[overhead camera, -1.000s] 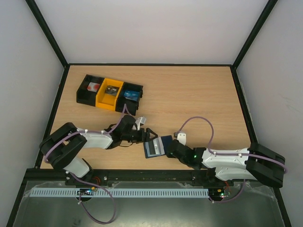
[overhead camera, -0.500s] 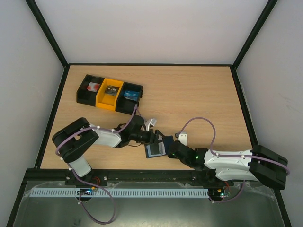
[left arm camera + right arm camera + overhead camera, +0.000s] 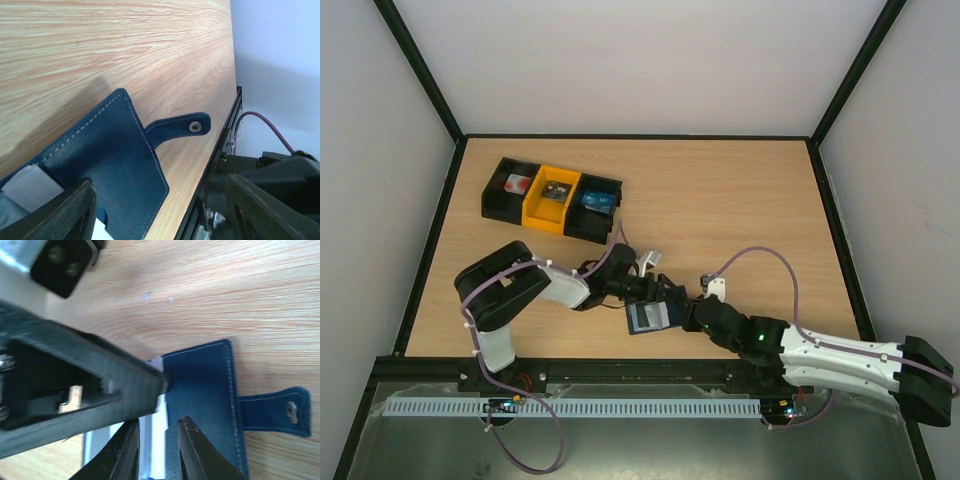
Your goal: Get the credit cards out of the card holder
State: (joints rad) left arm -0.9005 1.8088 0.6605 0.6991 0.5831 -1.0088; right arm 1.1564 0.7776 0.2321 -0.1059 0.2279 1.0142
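Noting card holder (image 3: 650, 318) lying open on surface (image 3: 750, 200) by near edge, centre; left gripper (image 3: 160, 215) spread wide astride it; right gripper (image 3: 157, 450) slightly parted over its pale inner pocket.

Wooden table (image 3: 740, 200), black and yellow bins (image 3: 552, 198)

Matt navy leather-look card holder (image 3: 105, 160), pale stitching, dull metal snap (image 3: 196, 127), on smooth pale wood-grain surface (image 3: 100, 40).
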